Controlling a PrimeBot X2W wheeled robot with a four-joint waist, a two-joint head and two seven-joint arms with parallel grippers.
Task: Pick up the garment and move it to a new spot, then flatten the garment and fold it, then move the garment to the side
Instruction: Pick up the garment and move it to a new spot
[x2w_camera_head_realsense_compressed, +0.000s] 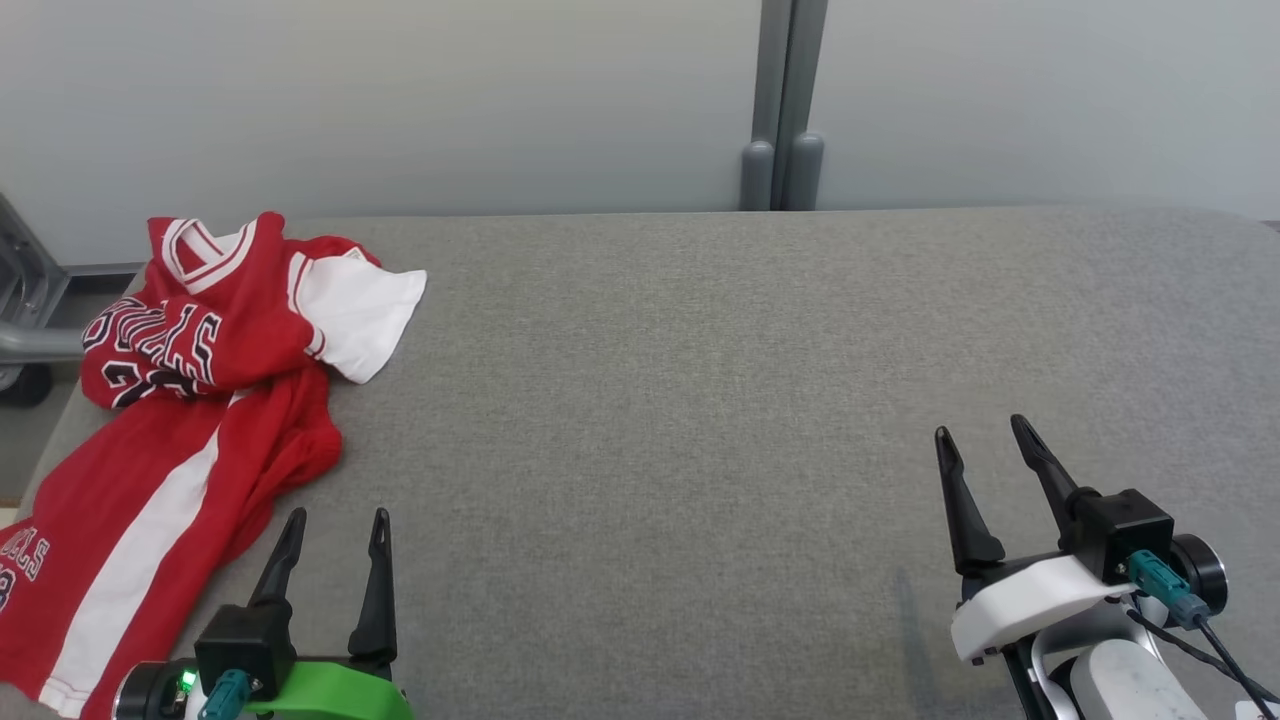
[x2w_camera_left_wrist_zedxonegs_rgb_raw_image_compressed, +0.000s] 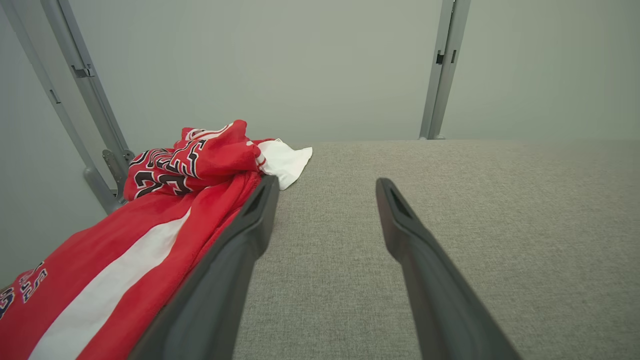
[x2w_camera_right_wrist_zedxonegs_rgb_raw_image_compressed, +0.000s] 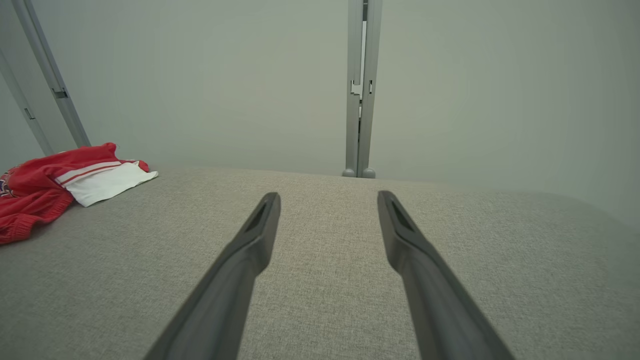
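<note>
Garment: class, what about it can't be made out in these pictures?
Head view: the garment is cut off at the picture's lower left corner; its chest lettering is bunched in folds and partly unreadable.
Left wrist view: the left pincer hides its near edge.
Right wrist view: the left edge cuts most of it off.

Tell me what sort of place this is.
Probably a robot test booth or lab cell rather than a home: a grey fabric-covered work surface, plain pale partition panels joined by grey metal posts, and one crumpled red and white jersey lying at the surface's left end.
</note>
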